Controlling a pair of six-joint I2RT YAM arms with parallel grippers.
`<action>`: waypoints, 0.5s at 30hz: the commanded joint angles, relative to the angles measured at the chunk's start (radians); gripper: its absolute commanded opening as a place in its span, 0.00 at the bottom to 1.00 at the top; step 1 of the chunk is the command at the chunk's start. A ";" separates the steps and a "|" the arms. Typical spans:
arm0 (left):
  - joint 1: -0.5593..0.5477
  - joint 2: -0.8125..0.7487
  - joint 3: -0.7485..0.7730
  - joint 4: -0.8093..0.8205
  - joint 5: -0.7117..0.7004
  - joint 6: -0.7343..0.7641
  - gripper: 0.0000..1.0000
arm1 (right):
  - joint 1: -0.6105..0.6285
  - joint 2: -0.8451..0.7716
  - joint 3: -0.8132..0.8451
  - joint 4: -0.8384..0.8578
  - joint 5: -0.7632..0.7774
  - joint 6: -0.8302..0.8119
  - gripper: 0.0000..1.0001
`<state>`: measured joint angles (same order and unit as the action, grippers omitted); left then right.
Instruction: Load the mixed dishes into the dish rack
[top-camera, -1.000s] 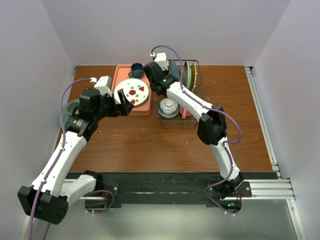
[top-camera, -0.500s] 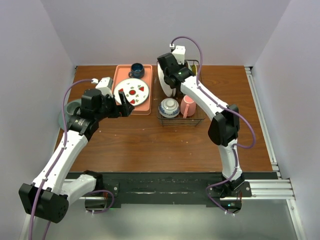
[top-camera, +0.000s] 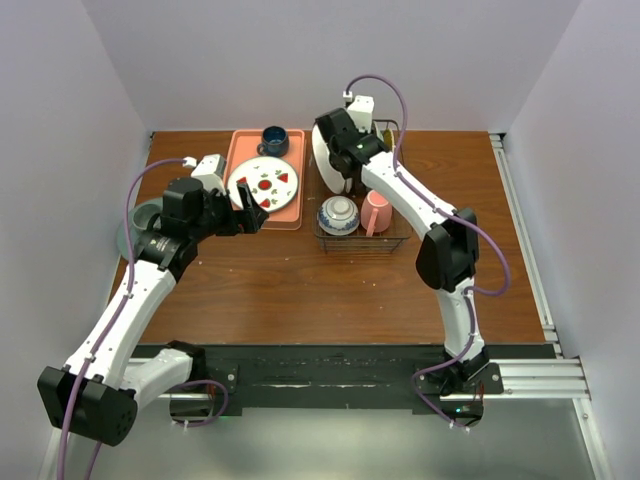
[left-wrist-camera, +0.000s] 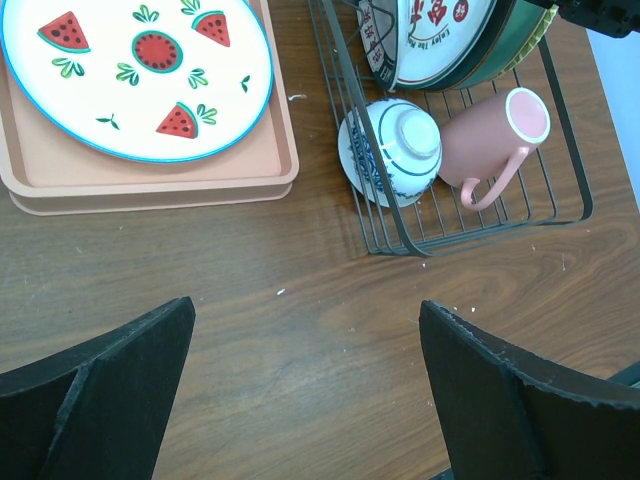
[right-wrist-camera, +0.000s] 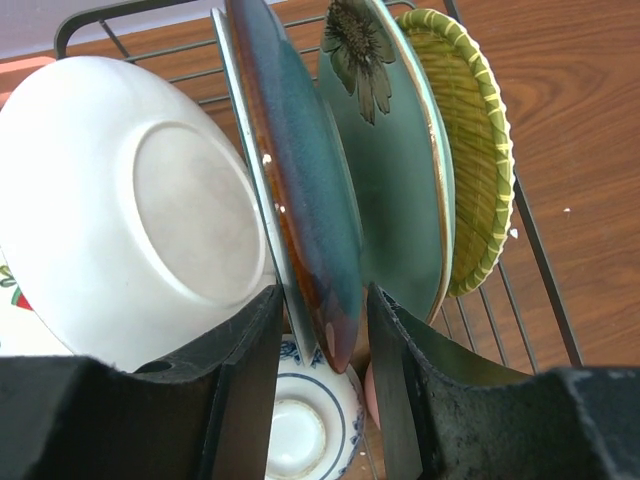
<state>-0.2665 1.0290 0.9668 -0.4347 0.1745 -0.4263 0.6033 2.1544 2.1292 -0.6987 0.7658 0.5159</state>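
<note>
The right tool (right-wrist-camera: 327, 305) is straddling the rim of the teal-grey plate (right-wrist-camera: 300, 170) with its jaws narrow, one on each face. I cannot tell whether the pads are pressing the plate or standing just off it. That plate is standing on edge in the dish rack (right-wrist-camera: 540, 270), between the white plate (right-wrist-camera: 130, 200) toward the left of the frame and the green flowered plate (right-wrist-camera: 400, 180), with the yellow woven-look plate (right-wrist-camera: 480, 150) beyond. So the step in hand is probably the seating of the white plate. The next move is calling for the jaws to part and rise straight off without knocking its close neighbours. Low in the rack, the blue-and-white bowl (left-wrist-camera: 395, 150) and pink mug (left-wrist-camera: 490, 150) are lying side by side. The left tool (left-wrist-camera: 310, 390) is hanging wide and empty over the bench (left-wrist-camera: 300, 330), just below the pink tray (left-wrist-camera: 150, 190), where the watermelon plate (left-wrist-camera: 140, 70) is lying flat and awaiting loading. A dark mug (top-camera: 274, 140) is sitting at the tray's upper end. The rack's prongs are hiding beneath the plates, so whether the plate is sitting in a slot is unclear. A grey vessel (top-camera: 140, 220) at the left is showing only partly behind the arm.
</note>
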 joint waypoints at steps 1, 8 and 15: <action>0.000 0.003 -0.005 0.031 -0.007 0.006 1.00 | -0.025 -0.060 -0.020 -0.007 0.029 0.049 0.44; 0.000 0.009 -0.005 0.039 -0.003 0.003 1.00 | -0.046 -0.111 -0.072 -0.013 0.035 0.046 0.47; 0.000 0.013 -0.005 0.039 0.000 0.003 1.00 | -0.065 -0.174 -0.126 0.005 0.033 0.021 0.51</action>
<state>-0.2665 1.0409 0.9668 -0.4339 0.1749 -0.4263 0.5674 2.0769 2.0285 -0.6895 0.7380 0.5457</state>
